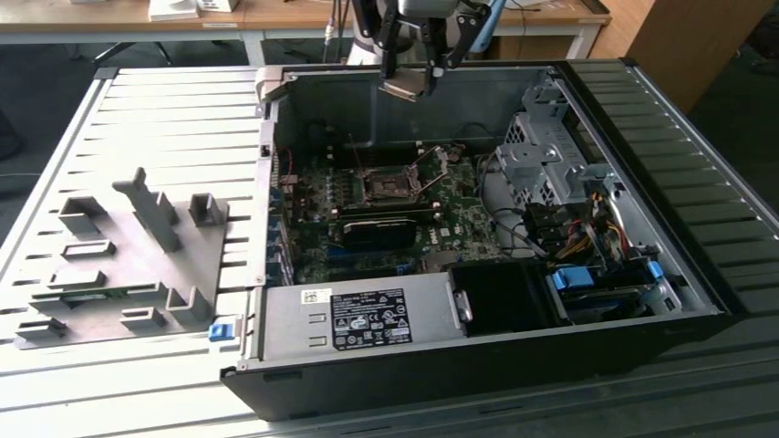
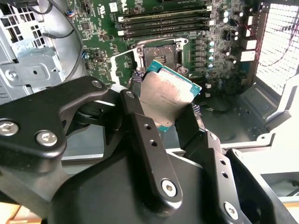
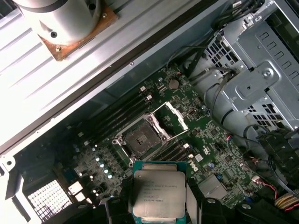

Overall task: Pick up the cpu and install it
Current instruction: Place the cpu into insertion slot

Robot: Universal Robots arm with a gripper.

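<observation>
Holding the cpu (image 1: 406, 88) clamped in my hand (image 1: 414, 78), I hang above the far wall of the open computer case (image 1: 487, 365), which lies on the slatted worktop (image 1: 159, 119) in the exterior view. The socket (image 1: 389, 187) sits well below me on the motherboard (image 1: 462, 214), bare, with its load plate (image 1: 429, 162) swung up.

In the second wrist view my two fingers (image 2: 140, 123) press on opposite edges of the cpu (image 2: 166, 95). It sits tilted between them, one corner pointing toward the socket (image 2: 161, 53). I judge this the weak point: the grip is on thin edges only, so a jolt could let the chip twist, slip out and drop onto the board. If it goes down with that tilt, or turned the wrong way for the socket, it could land crooked and bend the contacts. The raised load plate (image 2: 125, 58) stands just beside the opening and could catch a corner or a finger.

In the first wrist view the cpu (image 3: 158, 191) shows as a flat square. It has a dull silvery-grey metal top with fine print, framed by a thin green rim. As far as I can tell it looks clean and unmarked. The socket (image 3: 140, 140) lies beyond it, apart, with the plate frame (image 3: 170, 116) open beside it.
</observation>
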